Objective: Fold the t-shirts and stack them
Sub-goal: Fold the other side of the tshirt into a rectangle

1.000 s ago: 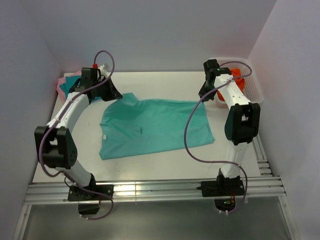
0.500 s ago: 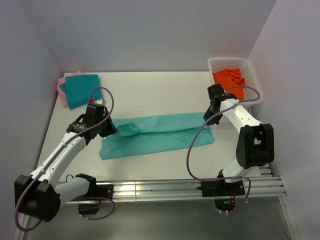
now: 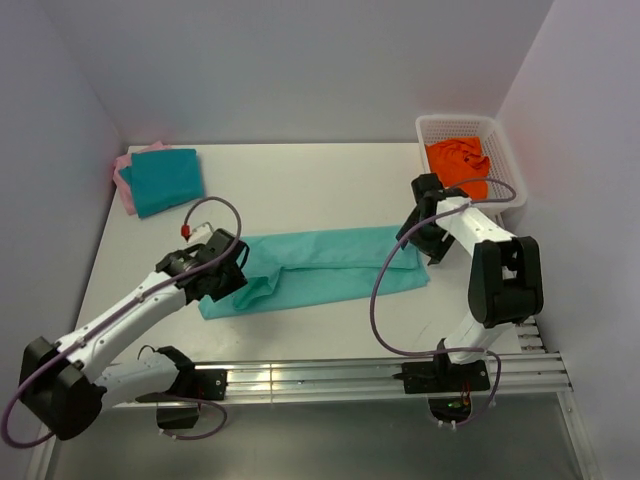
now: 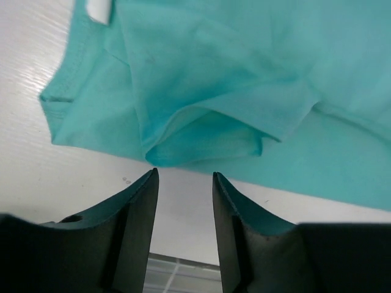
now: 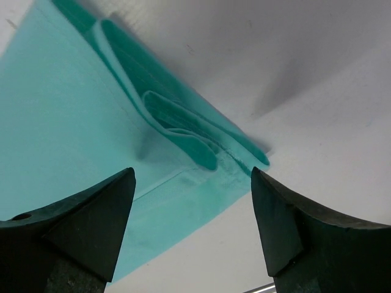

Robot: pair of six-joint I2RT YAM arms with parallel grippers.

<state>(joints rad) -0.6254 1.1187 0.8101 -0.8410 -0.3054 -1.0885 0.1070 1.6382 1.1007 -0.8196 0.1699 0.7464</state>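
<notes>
The light mint-green t-shirt (image 3: pixel 330 262) lies across the middle of the table, folded lengthwise into a long band. My left gripper (image 3: pixel 226 276) hovers at its left end. In the left wrist view the jaws (image 4: pixel 185 177) stand open with only bare table between them, and the shirt's folded sleeve (image 4: pixel 214 61) lies just beyond the tips. My right gripper (image 3: pixel 425 240) is at the shirt's right end, wide open (image 5: pixel 192 174) over the folded hem corner (image 5: pixel 73 104) and holding nothing. A folded teal t-shirt (image 3: pixel 165 180) rests on a pink t-shirt (image 3: pixel 122 172) at the far left corner.
A white basket (image 3: pixel 505 150) holding orange cloth (image 3: pixel 458 165) stands at the far right corner. Walls close in the table on the left, back and right. An aluminium rail (image 3: pixel 320 378) runs along the near edge by the arm bases.
Both grippers carried the shirt's far edge toward the near side, folding it lengthwise. They were shut on the cloth and have now let go and opened.
</notes>
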